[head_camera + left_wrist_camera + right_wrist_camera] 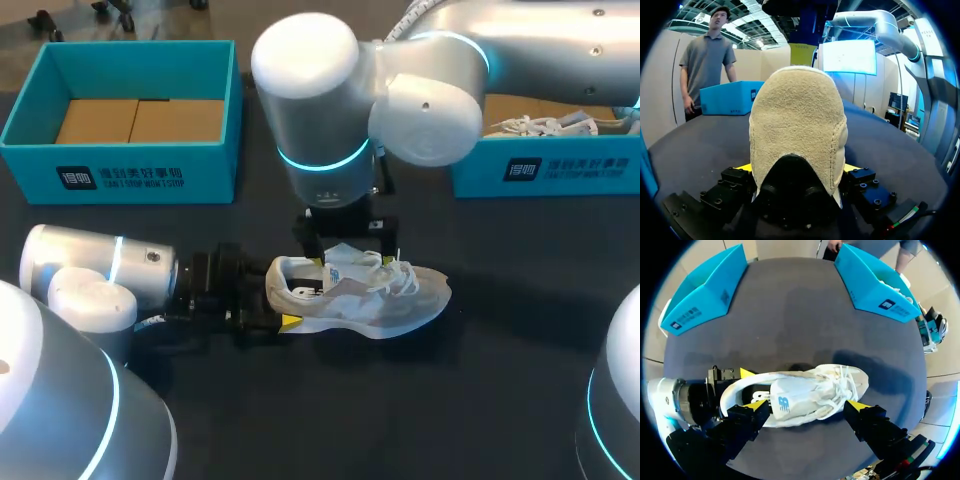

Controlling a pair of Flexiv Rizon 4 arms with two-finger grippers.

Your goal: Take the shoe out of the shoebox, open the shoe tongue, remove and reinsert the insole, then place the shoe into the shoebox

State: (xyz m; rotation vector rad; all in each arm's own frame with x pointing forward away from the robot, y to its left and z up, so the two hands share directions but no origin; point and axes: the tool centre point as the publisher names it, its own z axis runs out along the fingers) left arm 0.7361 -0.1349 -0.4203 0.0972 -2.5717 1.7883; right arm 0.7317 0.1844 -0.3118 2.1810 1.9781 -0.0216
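A white and beige shoe [370, 292] lies on its sole in the middle of the dark table [480, 380], toe toward the right. My left gripper [283, 303] is shut on its heel; in the left wrist view the suede heel [797, 130] fills the gap, with a yellow tip touching it on each side. My right gripper [347, 248] hangs open just above the shoe's opening. In the right wrist view the raised white tongue [790, 399] sits between its spread fingers [747, 416], which touch nothing.
An open teal shoebox [120, 165] with a brown cardboard floor stands at the back left. A second teal box [545, 170] at the back right holds white shoe parts. Both show ahead of the right gripper, the first box [705, 290] and the second box [875, 287].
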